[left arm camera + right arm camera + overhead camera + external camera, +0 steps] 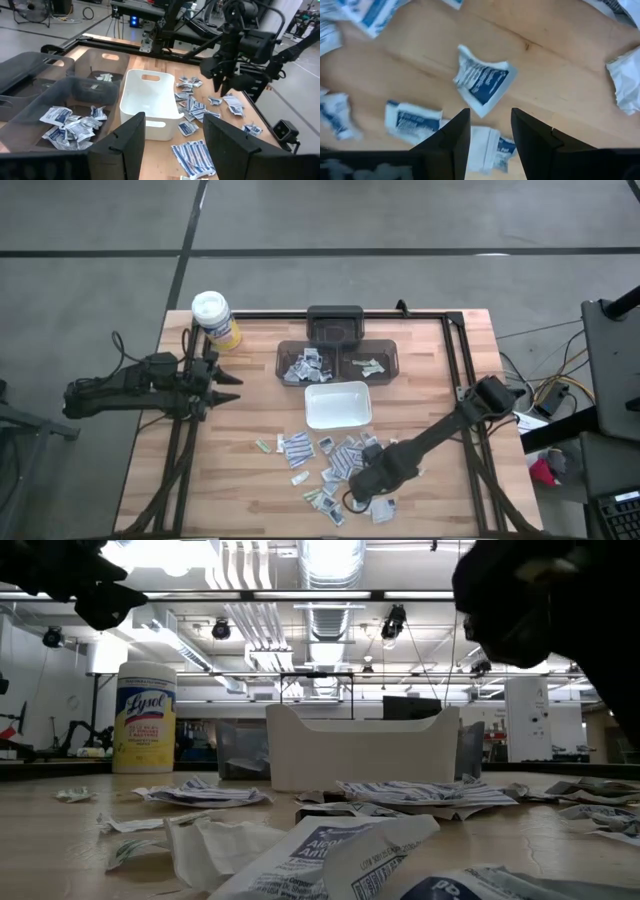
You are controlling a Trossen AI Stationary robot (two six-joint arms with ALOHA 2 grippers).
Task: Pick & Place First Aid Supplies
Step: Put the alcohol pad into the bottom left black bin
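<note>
The first aid supplies are small flat white packets with blue print, strewn over the wooden table (250, 420) toward its near edge (335, 460) (192, 107) (340, 840). My right gripper (358, 483) (490, 127) points down over this heap, open. One packet (482, 82) lies flat just beyond its fingertips, and another (487, 145) lies under the gap between them. My left gripper (228, 385) (175, 142) hangs open at the table's left side, clear of everything.
A white tray (337, 404) (150, 102) stands mid-table. Behind it are dark bins (338, 362), one holding white packets (305, 365) (70, 125), the other a few greenish ones (368, 366). A yellow canister (215, 318) (145, 715) stands at the far left corner.
</note>
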